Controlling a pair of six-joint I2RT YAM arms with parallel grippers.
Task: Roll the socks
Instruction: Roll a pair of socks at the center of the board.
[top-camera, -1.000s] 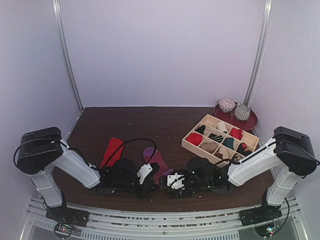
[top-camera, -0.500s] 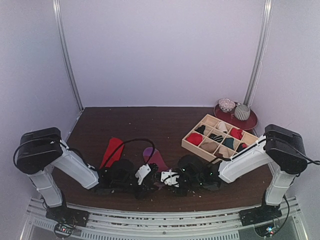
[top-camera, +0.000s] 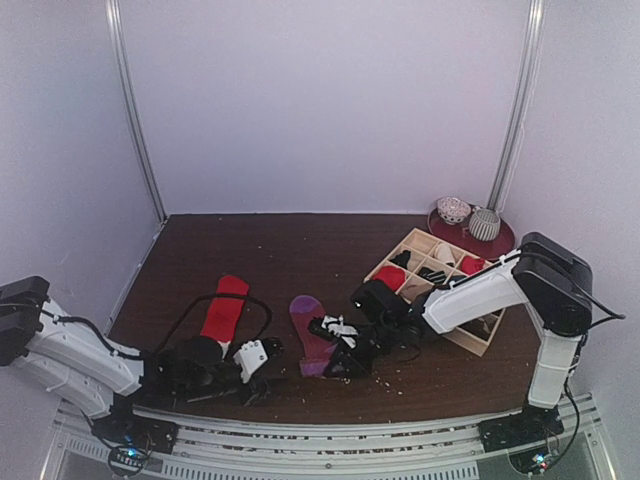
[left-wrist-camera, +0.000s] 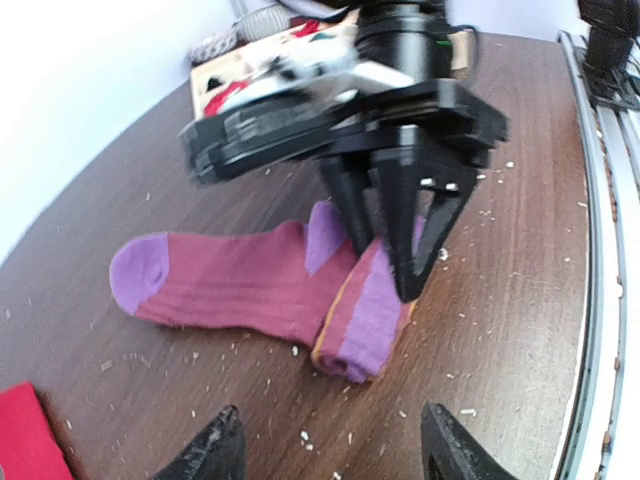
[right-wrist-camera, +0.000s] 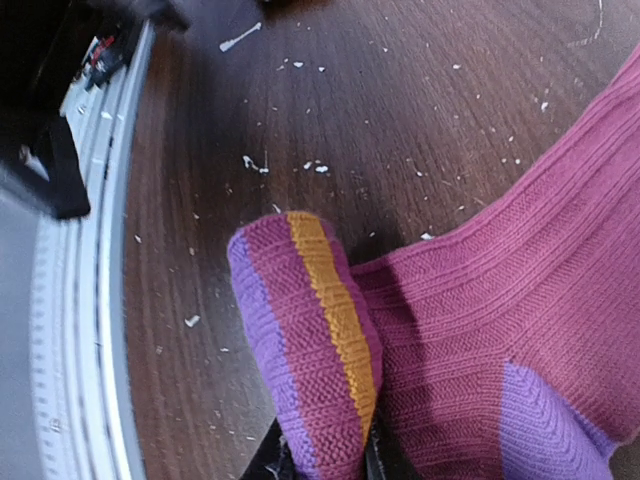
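Observation:
The magenta sock lies flat near the table's front, purple toe pointing away from its folded cuff end. My right gripper is shut on that folded cuff, with the purple and orange stripes wrapped over its fingers. In the left wrist view the right gripper's fingers pinch the fold from above. My left gripper stands open just short of the fold, nothing between its fingertips. The red sock lies flat to the left, untouched.
A wooden divided box with several rolled socks sits at the right. Behind it, a red plate carries two grey-white round items. White lint specks dot the brown table. The metal rail runs along the near edge.
My left gripper has opened, let go of the magenta sock and drawn back to the left. My right gripper has shut on the folded cuff.

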